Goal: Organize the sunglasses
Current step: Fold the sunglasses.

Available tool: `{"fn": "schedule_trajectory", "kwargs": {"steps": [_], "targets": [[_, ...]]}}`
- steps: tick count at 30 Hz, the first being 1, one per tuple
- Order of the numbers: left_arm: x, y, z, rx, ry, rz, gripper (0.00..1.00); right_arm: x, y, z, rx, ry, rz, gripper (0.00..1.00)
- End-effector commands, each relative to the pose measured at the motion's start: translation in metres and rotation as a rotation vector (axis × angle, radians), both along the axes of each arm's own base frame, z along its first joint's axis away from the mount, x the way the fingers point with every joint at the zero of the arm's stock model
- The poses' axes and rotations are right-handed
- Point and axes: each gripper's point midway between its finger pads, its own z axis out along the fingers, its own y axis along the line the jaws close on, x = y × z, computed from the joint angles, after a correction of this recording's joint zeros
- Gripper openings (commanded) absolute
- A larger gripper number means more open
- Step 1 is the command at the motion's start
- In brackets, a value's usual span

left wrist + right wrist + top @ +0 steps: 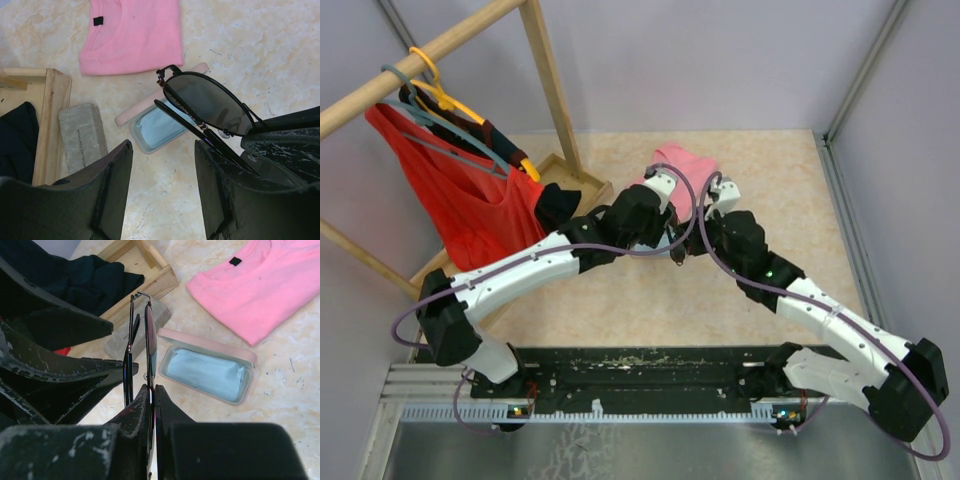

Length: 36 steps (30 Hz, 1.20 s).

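Black sunglasses (210, 102) in right hand (152, 390)

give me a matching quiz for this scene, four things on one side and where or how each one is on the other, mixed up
Things:
1. sunglasses
2. pink case
3. grey case
4. pink shirt

States:
a. shut, beside the wooden tray
b. pinched in the right jaws
c. lying flat on the table
d. open, light-blue cloth inside

Pairs: 1-b, 2-d, 3-a, 4-c
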Motion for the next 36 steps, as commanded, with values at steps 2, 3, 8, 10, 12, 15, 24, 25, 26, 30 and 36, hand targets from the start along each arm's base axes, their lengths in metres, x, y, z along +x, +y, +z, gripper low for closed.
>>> {"fn": "schedule_trajectory", "kwargs": {"steps": [2,3,8,10,12,15,24,25,26,30,36], "targets": [[-0.001,-0.013,0.008,-0.061,-0.004,-0.024,0.59,-0.001,0.019,0.032,0.152,-0.031,0.057,0.0],[-0.001,-0.012,0.009,-0.061,-0.007,-0.021,0.59,-0.001,0.018,0.03,0.15,-0.022,0.048,0.0],[-0.002,0.005,0.018,-0.103,-0.037,0.005,0.59,0.008,-0.009,0.021,0.121,-0.002,-0.104,0.0],[0.001,0.015,0.021,-0.158,-0.049,0.006,0.61,0.009,-0.022,0.02,0.117,-0.003,-0.158,0.0],[0.012,0.031,0.018,-0.22,-0.043,0.025,0.64,0.01,-0.036,0.015,0.109,0.008,-0.225,0.0],[0.025,0.037,0.016,-0.252,-0.044,-0.031,0.68,0.008,-0.056,0.007,0.119,0.031,-0.3,0.0],[0.042,-0.004,0.026,-0.092,-0.253,-0.401,0.74,-0.023,-0.077,-0.018,0.135,0.114,-0.301,0.0],[0.045,-0.008,0.026,-0.071,-0.271,-0.436,0.75,-0.028,-0.076,-0.018,0.149,0.114,-0.284,0.0],[0.049,-0.012,0.023,-0.047,-0.279,-0.47,0.76,-0.032,-0.075,-0.017,0.161,0.111,-0.267,0.0],[0.053,-0.028,0.009,0.004,-0.219,-0.676,0.8,-0.045,-0.079,-0.018,0.147,0.127,-0.239,0.0],[0.067,-0.035,-0.01,0.033,-0.046,-0.848,0.81,-0.062,-0.086,-0.01,0.198,0.119,-0.228,0.0]]}}
